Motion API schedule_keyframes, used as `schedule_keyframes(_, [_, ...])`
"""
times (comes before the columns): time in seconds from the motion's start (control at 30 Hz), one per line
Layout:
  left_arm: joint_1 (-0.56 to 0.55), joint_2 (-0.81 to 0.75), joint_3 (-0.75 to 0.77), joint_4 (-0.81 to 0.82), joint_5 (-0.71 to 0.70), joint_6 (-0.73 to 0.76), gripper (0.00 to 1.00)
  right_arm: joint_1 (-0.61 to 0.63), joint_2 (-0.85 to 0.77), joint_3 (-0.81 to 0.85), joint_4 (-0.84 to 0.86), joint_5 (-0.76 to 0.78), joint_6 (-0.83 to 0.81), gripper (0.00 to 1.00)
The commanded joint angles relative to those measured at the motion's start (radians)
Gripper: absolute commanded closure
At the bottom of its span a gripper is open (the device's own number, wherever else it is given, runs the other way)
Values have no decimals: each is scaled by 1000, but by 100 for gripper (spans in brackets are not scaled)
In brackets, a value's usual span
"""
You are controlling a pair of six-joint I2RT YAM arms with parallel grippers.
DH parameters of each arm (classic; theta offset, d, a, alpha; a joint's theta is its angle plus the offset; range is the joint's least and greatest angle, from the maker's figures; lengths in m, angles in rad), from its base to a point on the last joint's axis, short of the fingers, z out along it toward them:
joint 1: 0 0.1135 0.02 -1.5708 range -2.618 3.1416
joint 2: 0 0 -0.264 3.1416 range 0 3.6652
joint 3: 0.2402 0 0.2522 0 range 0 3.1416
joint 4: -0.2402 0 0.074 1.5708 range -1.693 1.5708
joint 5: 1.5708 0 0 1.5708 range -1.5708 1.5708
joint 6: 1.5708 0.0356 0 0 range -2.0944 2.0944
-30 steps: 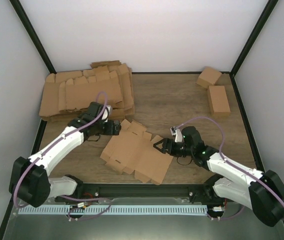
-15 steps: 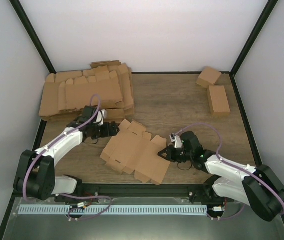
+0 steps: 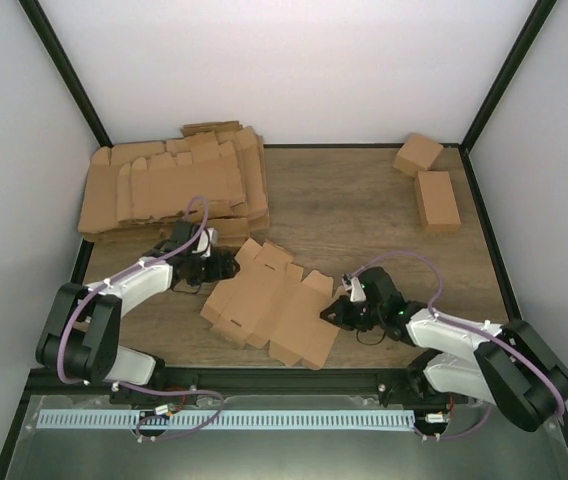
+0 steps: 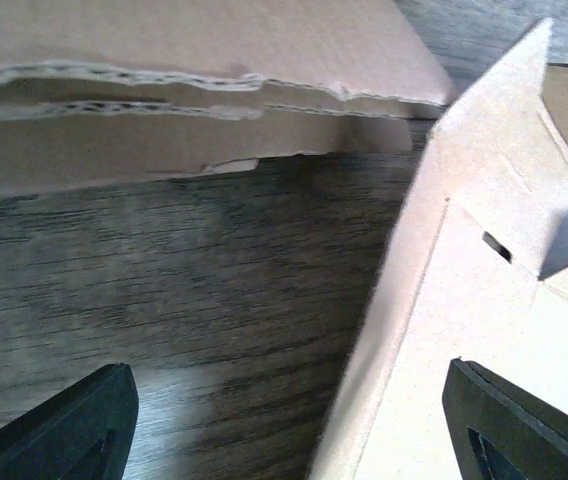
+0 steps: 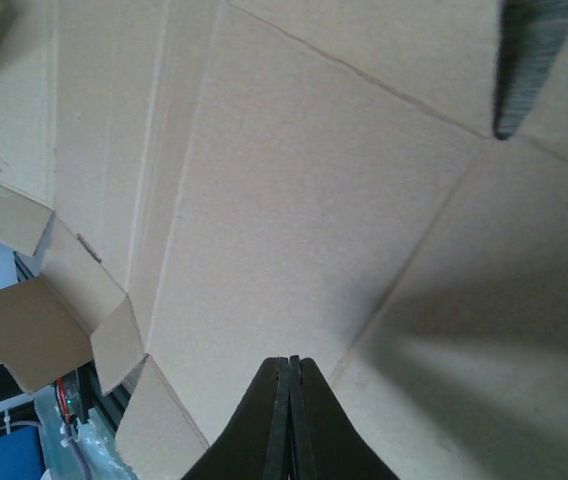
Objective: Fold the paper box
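The paper box [image 3: 269,300] lies as a flat brown die-cut blank with flaps in the middle of the table. My left gripper [image 3: 226,266] stands open at its left edge. In the left wrist view the blank's edge [image 4: 484,330] runs up between the two black fingertips, midway at the left gripper [image 4: 289,430], with bare wood to its left. My right gripper [image 3: 330,312] is shut at the blank's right side. In the right wrist view the right gripper [image 5: 289,362] has its fingers pressed together, nothing between them, over the blank's creased panel [image 5: 294,200].
A big pile of flat cardboard blanks [image 3: 174,185] sits at the back left, its edges close ahead of the left wrist camera [image 4: 184,90]. Two folded boxes [image 3: 418,154] [image 3: 437,200] stand at the back right. Black frame posts and white walls bound the table.
The right gripper has shut and slid slightly nearer along the blank's right side. The left gripper has come down toward the table at the blank's left edge, its arm drawn back.
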Motion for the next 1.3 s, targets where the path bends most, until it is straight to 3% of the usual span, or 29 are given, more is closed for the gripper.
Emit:
schedule_keyframes(0.0, [-12, 8, -1, 46, 91, 22, 15, 5, 31, 3, -29, 40, -16, 99])
schedule_keyframes(0.27, [-92, -41, 15, -3, 129, 29, 21, 6, 109, 6, -24, 46, -20, 99])
schedule_keyframes(0.8, [-251, -35, 182, -217, -71, 72, 63, 5, 116, 23, -45, 53, -35, 99])
schedule_keyframes(1.27, [-378, 65, 291, -360, -383, 52, 64, 5, 90, 34, -69, 63, -36, 99])
